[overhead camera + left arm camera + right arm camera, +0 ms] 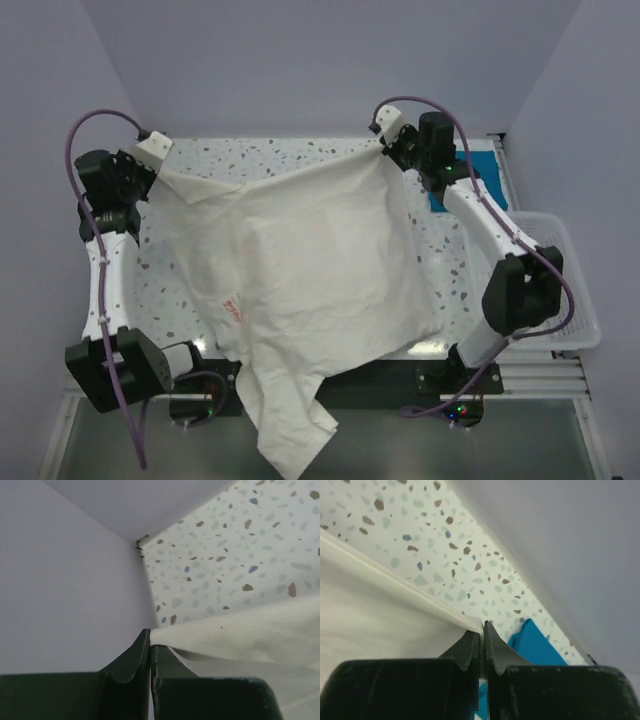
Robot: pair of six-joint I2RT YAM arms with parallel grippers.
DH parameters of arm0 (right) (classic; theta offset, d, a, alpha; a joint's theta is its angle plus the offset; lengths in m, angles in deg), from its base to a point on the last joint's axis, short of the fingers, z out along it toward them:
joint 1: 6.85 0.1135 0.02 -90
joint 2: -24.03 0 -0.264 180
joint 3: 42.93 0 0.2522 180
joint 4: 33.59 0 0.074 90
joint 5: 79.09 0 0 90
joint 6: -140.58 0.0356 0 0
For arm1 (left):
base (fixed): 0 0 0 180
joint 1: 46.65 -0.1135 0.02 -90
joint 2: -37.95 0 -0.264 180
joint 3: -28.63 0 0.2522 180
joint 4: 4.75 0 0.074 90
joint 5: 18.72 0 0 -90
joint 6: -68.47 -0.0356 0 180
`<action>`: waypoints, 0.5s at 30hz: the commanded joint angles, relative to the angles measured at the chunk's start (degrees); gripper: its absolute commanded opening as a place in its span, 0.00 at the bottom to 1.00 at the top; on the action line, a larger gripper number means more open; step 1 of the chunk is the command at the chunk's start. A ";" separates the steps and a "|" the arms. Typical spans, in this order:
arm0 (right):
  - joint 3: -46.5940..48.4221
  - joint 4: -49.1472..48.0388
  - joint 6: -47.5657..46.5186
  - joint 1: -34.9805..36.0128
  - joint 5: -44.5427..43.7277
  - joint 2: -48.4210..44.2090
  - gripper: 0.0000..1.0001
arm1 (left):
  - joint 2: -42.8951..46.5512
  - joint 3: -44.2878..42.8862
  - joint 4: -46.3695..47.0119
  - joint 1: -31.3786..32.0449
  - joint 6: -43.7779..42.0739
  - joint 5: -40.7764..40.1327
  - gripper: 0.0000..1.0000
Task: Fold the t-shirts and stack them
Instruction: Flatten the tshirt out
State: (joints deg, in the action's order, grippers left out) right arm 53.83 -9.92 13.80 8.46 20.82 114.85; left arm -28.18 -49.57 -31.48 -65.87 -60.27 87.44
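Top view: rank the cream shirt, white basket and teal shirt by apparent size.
1. cream shirt: by far the largest, spread across the middle.
2. white basket: at the right edge, partly covered.
3. teal shirt: only a small patch shows. The rest is hidden, so its true size is unsure.

The cream-white shirt (310, 270) is seen as soft, matt cloth, creased, with a stitched hem. The table (260, 155) is finished smooth, with speckled stone-like chips. At three o'clock a white plastic lattice basket (590, 300) is seen. The teal-blue shirt (488, 168), at two o'clock, is matt cloth.
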 commanded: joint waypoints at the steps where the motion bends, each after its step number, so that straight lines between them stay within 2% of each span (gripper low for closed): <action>1: 1.28 -4.72 -2.16 -0.19 2.66 6.53 0.00 | -10.36 0.38 2.33 4.18 -0.90 -1.03 0.00; 3: 4.44 -4.38 -3.99 -0.02 2.48 14.76 0.00 | -17.59 -3.30 2.25 6.82 -1.25 -3.66 0.00; 4: 7.49 -4.64 -4.09 -0.02 1.00 17.43 0.00 | -25.55 -5.67 1.73 7.53 -0.73 -4.81 0.00; 6: 12.33 -1.41 -5.84 0.16 0.11 26.62 0.00 | -34.46 -16.46 -2.66 8.85 1.11 -7.36 0.00; 7: 14.71 -0.95 -5.85 0.24 -1.02 29.82 0.00 | -43.03 -20.59 -4.15 8.94 2.34 -7.55 0.00; 8: 19.61 -0.34 -6.29 0.33 -3.04 32.46 0.00 | -47.12 -29.25 -7.73 9.03 3.83 -8.33 0.00; 10: 26.12 1.69 -6.47 0.33 -4.54 39.03 0.00 | -57.38 -37.47 -11.44 9.03 5.51 -9.22 0.00; 11: 27.90 2.21 -6.64 0.42 -5.77 40.64 0.00 | -60.23 -44.64 -12.51 9.03 6.13 -9.48 0.00; 15: 33.79 4.40 -8.75 0.42 -7.54 46.54 0.00 | -70.87 -56.30 -13.66 10.08 6.05 -13.34 0.00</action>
State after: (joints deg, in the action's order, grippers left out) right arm 81.85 -6.55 7.73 8.63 15.95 160.80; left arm -96.14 -96.63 -41.84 -56.34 -55.99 77.76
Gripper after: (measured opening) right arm 0.036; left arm 0.031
